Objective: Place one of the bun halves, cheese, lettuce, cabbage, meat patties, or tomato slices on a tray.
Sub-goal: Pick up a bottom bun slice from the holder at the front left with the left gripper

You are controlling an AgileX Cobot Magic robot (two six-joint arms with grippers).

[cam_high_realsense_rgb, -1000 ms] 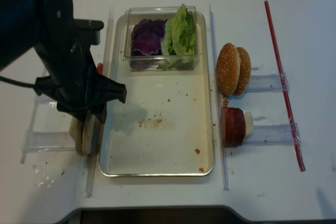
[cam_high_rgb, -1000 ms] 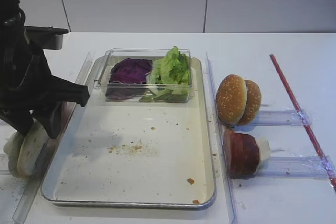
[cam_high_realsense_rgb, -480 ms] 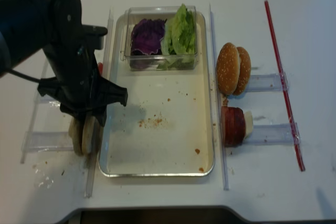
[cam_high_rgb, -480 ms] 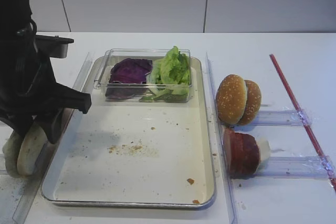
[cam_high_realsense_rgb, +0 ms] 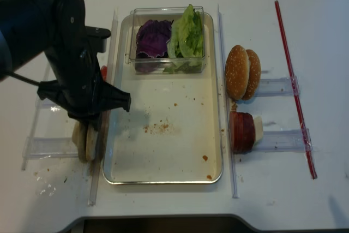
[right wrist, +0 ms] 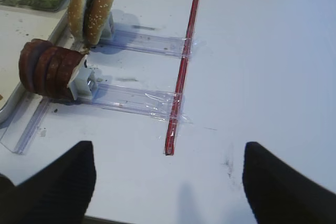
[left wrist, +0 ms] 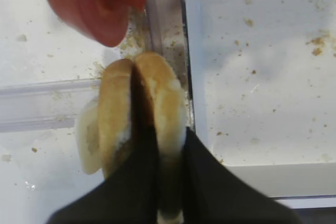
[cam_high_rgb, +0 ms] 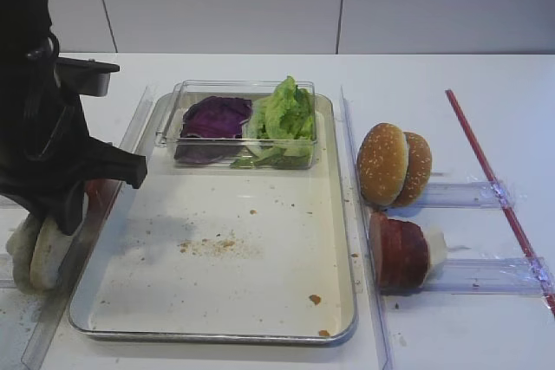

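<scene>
In the left wrist view, jaws pinch a bun half (left wrist: 167,114).

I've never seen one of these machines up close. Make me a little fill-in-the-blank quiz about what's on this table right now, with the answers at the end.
1. The left arm's fingers are closed on one of the ____ standing on edge beside the tray.
2. In the clear plastic box, the lettuce lies next to the purple ____.
3. The meat patties stand in front of two ____ sesame buns.
4. So far the tray holds only the box and scattered ____.

Missing words: bun halves; cabbage; golden; crumbs
</scene>
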